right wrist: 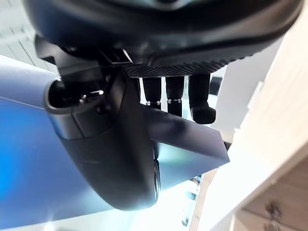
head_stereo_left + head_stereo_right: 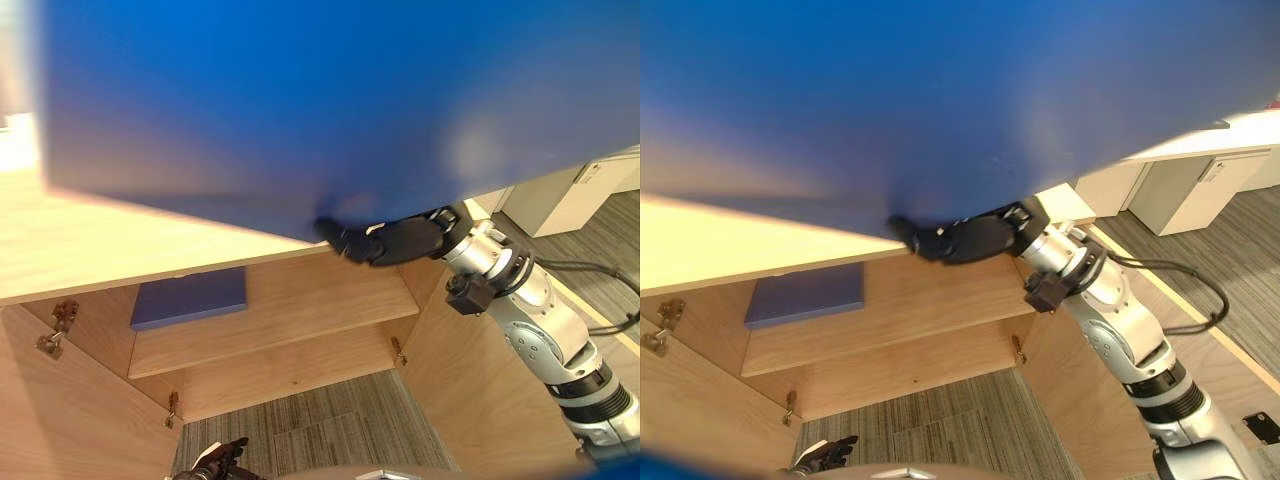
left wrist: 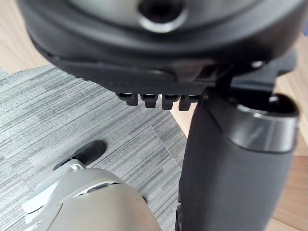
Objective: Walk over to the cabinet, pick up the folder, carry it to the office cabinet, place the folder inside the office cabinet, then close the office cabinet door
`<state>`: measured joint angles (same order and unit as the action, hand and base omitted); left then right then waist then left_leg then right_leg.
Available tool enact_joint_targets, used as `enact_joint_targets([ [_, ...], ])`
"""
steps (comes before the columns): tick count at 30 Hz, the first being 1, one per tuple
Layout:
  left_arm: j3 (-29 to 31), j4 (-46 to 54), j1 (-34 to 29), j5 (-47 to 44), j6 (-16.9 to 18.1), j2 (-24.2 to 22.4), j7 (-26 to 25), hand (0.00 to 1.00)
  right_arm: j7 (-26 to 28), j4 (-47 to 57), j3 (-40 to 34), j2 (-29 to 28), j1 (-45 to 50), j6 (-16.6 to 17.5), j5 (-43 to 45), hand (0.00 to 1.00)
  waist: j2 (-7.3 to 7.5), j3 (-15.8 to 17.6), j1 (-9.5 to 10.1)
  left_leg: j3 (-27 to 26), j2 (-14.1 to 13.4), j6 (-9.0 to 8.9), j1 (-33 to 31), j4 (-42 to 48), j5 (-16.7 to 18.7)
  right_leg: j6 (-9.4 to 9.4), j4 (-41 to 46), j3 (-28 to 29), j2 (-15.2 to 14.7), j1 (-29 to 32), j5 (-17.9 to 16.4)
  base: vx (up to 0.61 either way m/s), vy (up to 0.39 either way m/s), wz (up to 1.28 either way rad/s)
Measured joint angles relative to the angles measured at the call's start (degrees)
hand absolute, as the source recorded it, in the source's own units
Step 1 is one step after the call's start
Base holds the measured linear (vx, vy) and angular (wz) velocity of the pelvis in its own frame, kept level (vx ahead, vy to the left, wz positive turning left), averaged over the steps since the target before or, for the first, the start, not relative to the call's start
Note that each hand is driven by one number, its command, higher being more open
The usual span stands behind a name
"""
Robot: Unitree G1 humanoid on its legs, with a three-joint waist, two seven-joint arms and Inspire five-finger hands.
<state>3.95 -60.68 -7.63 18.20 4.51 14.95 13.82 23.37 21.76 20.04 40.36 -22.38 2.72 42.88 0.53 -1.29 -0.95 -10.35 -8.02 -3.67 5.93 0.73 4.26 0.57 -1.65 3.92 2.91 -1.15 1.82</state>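
A large blue folder (image 2: 300, 100) is held up close in front of me and hides the upper part of both eye views. My right hand (image 2: 395, 242) is shut on its lower edge; the right wrist view shows the thumb (image 1: 110, 159) on one face and the fingers (image 1: 199, 101) curled over the other. Below it stands the wooden office cabinet (image 2: 80, 250) with both doors open. A second blue folder (image 2: 190, 297) lies flat on its shelf (image 2: 320, 300), at the left. My left hand (image 2: 215, 462) hangs low over the carpet, fingers relaxed, holding nothing.
The cabinet's left door (image 2: 70, 420) and right door (image 2: 480, 400) stand swung out on either side of the opening. Grey striped carpet (image 2: 320, 420) lies in front. A pale cabinet (image 2: 570, 200) stands at the far right.
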Motion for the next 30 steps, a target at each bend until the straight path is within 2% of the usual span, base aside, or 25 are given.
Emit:
enact_joint_targets([
  [5, 5.1, -1.1, 0.1, 2.9, 0.0, -1.5, -1.8, 1.00, 3.9, 0.0, 6.7, 7.0, -0.5, -1.7, -1.4, 0.00, 0.50, -0.1, 0.44, 0.1, 0.1, 0.01, 0.0, 0.0, 0.0, -0.03, 0.0, 0.0, -0.1, 0.0, 0.0, -0.04, 0.004, 0.00],
  [8, 6.2, -1.5, 0.1, 3.1, 0.0, -2.0, -2.1, 1.00, 5.8, -0.1, 7.2, 10.7, -0.6, -1.7, -7.0, 0.00, 0.32, 0.0, 0.52, 0.1, 0.1, 0.02, 0.0, -0.1, 0.0, -0.03, 0.0, -0.1, -0.1, 0.0, 0.0, 0.00, 0.000, 0.00],
  [13, 6.5, -1.5, 0.4, 4.9, 0.0, -2.7, -2.2, 1.00, 6.9, -1.6, 7.3, 14.0, -0.6, -2.1, -9.6, 0.00, -0.05, 0.1, 0.52, 0.4, 0.1, 0.07, -0.1, -0.3, 0.0, -0.03, -0.1, -0.4, -0.1, 0.0, 0.0, 0.00, 0.000, 0.01],
  [22, 6.5, -1.5, 0.3, 5.0, -0.1, -3.1, -2.2, 1.00, 8.6, -5.5, 9.9, 14.2, -0.9, -2.7, -14.7, 0.00, -0.19, 0.0, 0.55, 1.4, 0.2, 0.16, 0.1, -0.3, -0.1, -0.03, -0.7, -1.3, -0.3, -0.9, 0.0, -0.01, 0.004, 0.05],
  [28, 6.4, -1.5, 0.6, 5.0, -0.4, -3.8, -2.9, 1.00, 8.5, -14.8, 14.1, 11.2, 0.5, -2.4, -30.3, 0.00, -0.65, 0.0, 0.95, 1.8, 0.3, 0.18, -0.1, -0.3, -0.2, -0.03, -1.0, -1.8, -0.4, -1.1, 0.0, 0.00, 0.006, 0.02],
  [30, 5.9, -1.5, 0.7, 5.1, -0.8, -4.1, -3.2, 1.00, 8.3, -20.9, 16.1, 9.4, 2.3, -2.1, -35.5, 0.00, -0.89, 0.2, 1.19, 2.0, 0.3, 0.14, -0.2, -0.3, -0.2, -0.05, -0.9, -2.0, -0.5, -1.1, 0.0, 0.01, 0.008, 0.07],
])
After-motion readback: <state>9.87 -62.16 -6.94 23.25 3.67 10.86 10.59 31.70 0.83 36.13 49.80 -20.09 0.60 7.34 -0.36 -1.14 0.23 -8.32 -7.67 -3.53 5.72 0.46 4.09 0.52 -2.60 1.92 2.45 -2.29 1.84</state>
